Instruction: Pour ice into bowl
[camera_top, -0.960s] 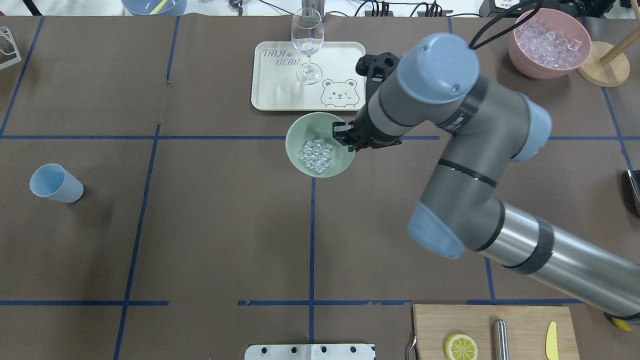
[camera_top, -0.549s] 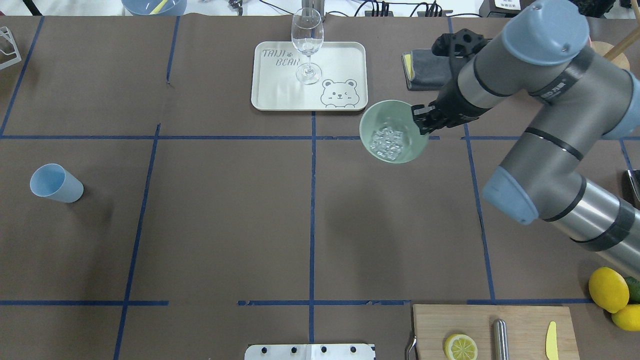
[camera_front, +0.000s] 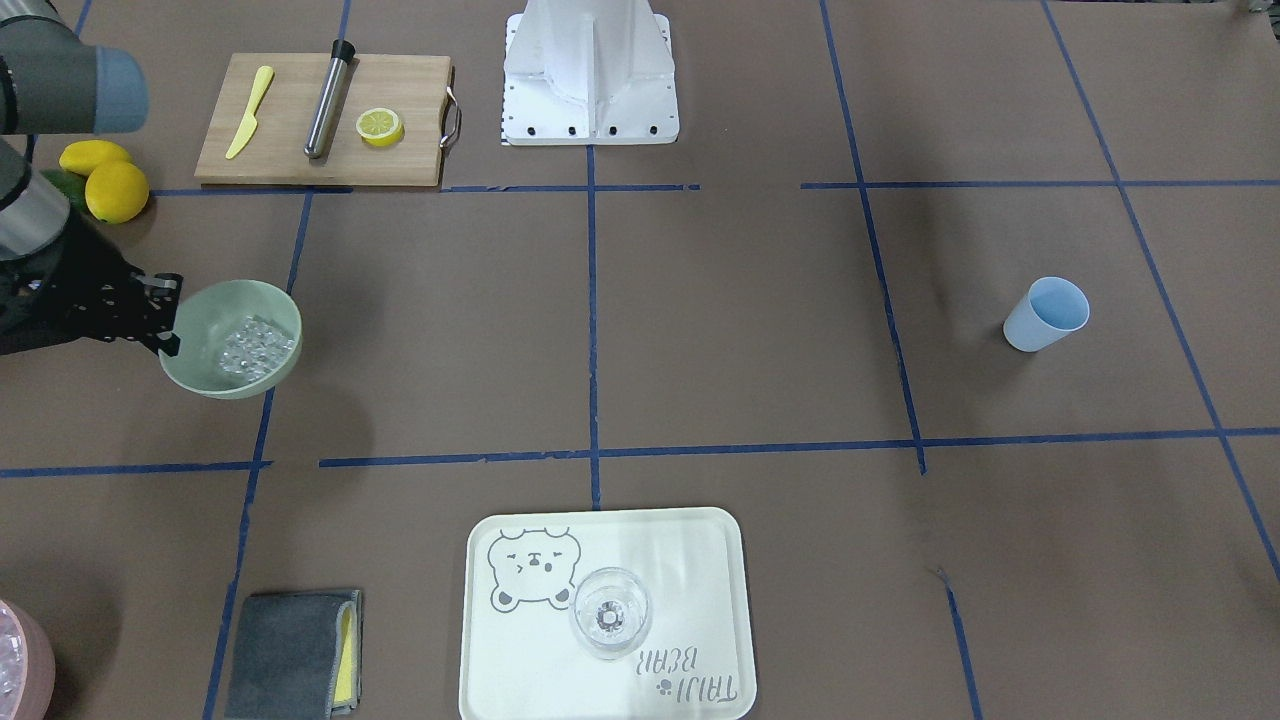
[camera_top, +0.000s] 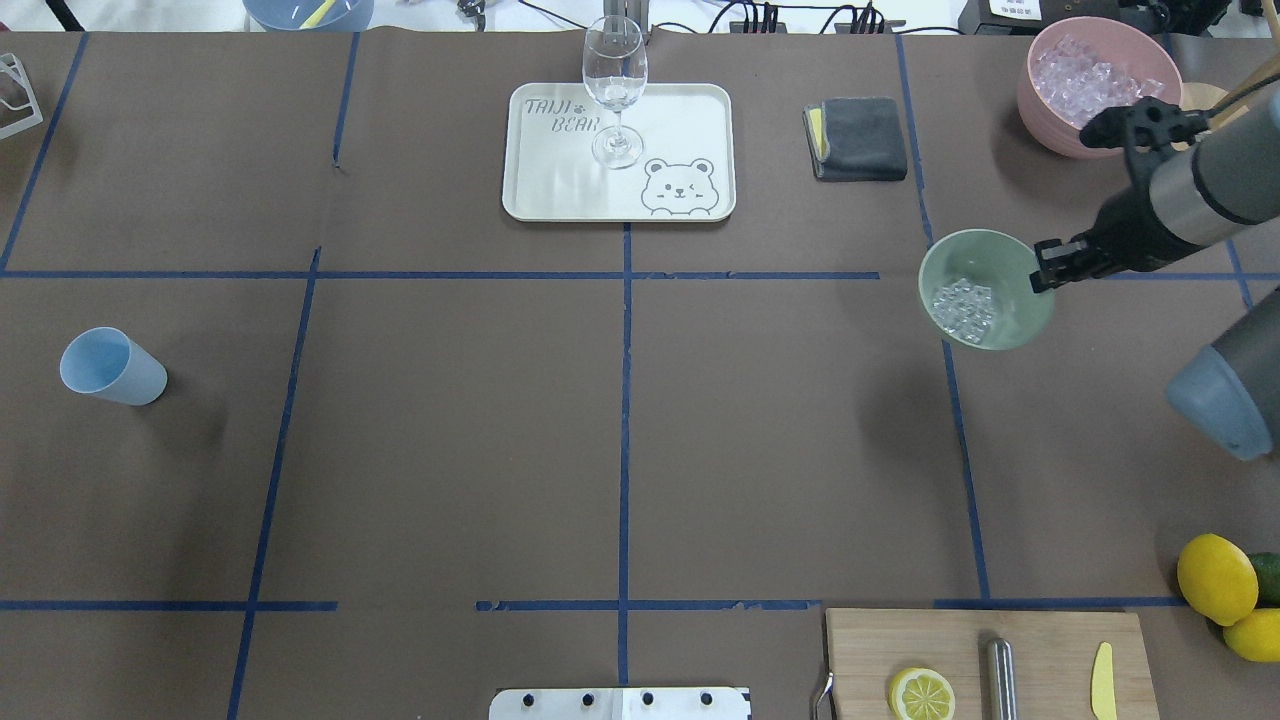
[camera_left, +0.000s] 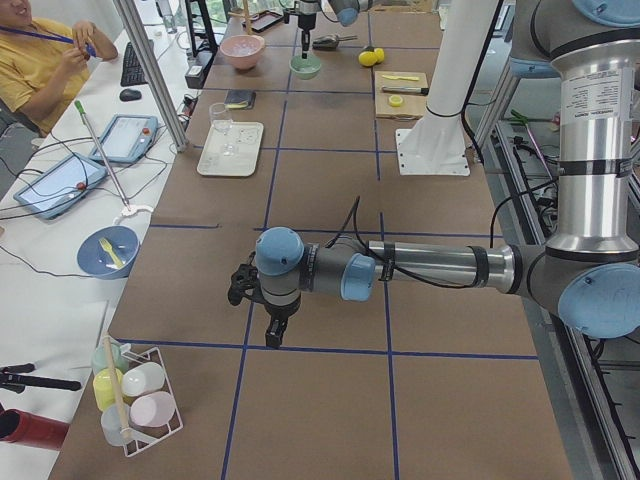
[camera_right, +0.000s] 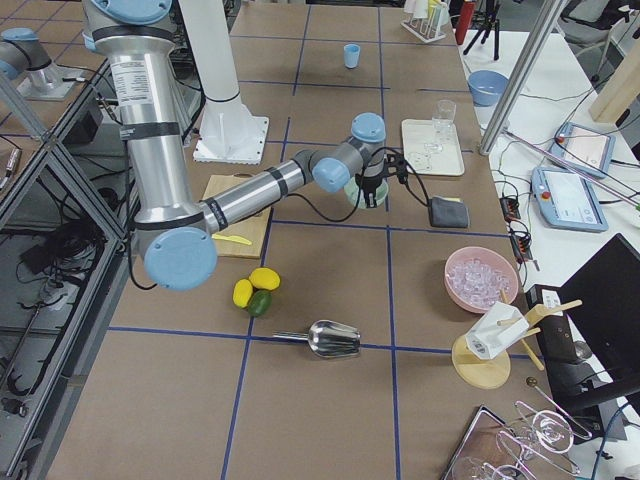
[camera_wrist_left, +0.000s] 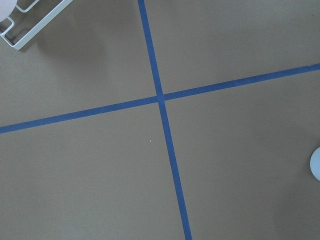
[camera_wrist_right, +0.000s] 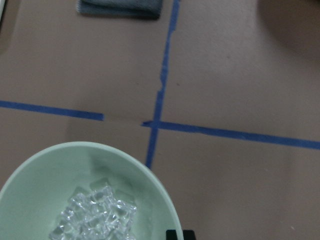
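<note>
Overhead, the bowl is seen clamped by its rim in the right jaws, near the grey cloth, with the ice heaped inside. That grip is barely shown from the right wrist; the left jaws are empty, but whether they are open or closed cannot be told.

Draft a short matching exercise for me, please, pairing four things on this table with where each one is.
Things:
1. bowl
2. wine glass
3. lemon slice
4. blue cup

Places:
A. on the wooden board
B. clamped at its rim by the right gripper
C. alone on the robot's left side
D. on the bear tray

Pairs: 1-B, 2-D, 3-A, 4-C.
</note>
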